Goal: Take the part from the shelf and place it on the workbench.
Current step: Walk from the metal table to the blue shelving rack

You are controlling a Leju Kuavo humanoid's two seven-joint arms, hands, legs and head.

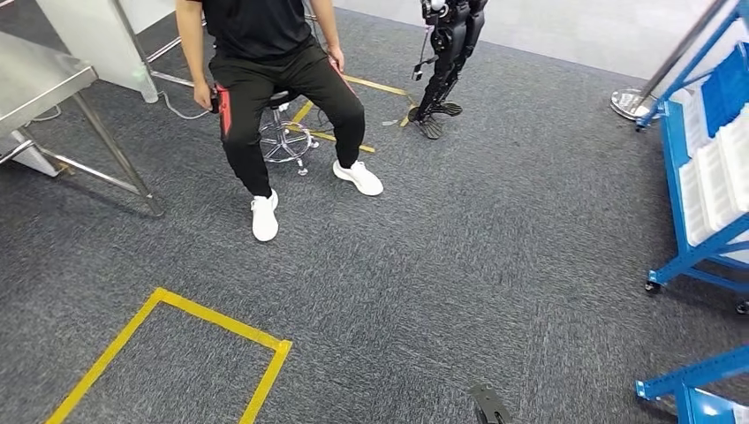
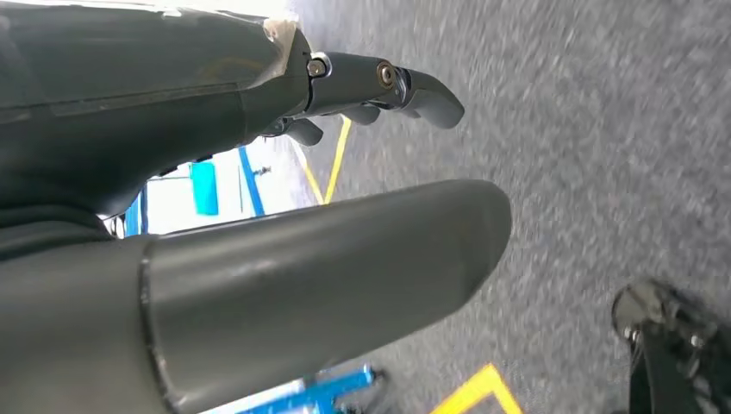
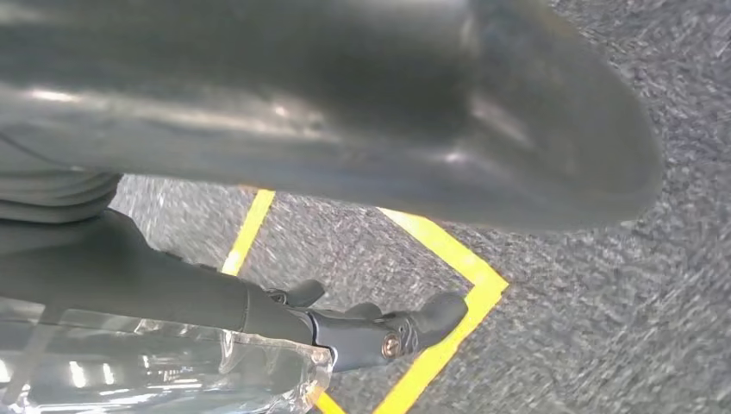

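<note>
The blue shelf (image 1: pixel 676 190) stands at the right edge of the head view, with white bins (image 1: pixel 720 168) on its tilted racks; I cannot pick out a single part among them. A steel workbench (image 1: pixel 44 75) is at the far left. My left hand (image 2: pixel 198 103) hangs above grey carpet, its thumb (image 2: pixel 345 267) apart from the dark fingers (image 2: pixel 405 86), with nothing between them. My right hand (image 3: pixel 155 289) hangs the same way, with its thumb (image 3: pixel 388 112) wide of the fingers (image 3: pixel 388 336), and it holds nothing. A glossy clear film lies along its back.
A person (image 1: pixel 265 62) in black sits on a wheeled stool (image 1: pixel 284 132) ahead, between the workbench and the shelf. Another robot's dark legs (image 1: pixel 446 62) stand behind. Yellow tape (image 1: pixel 221 322) marks a square on the carpet at the lower left. A second blue frame (image 1: pixel 698 389) is at the lower right.
</note>
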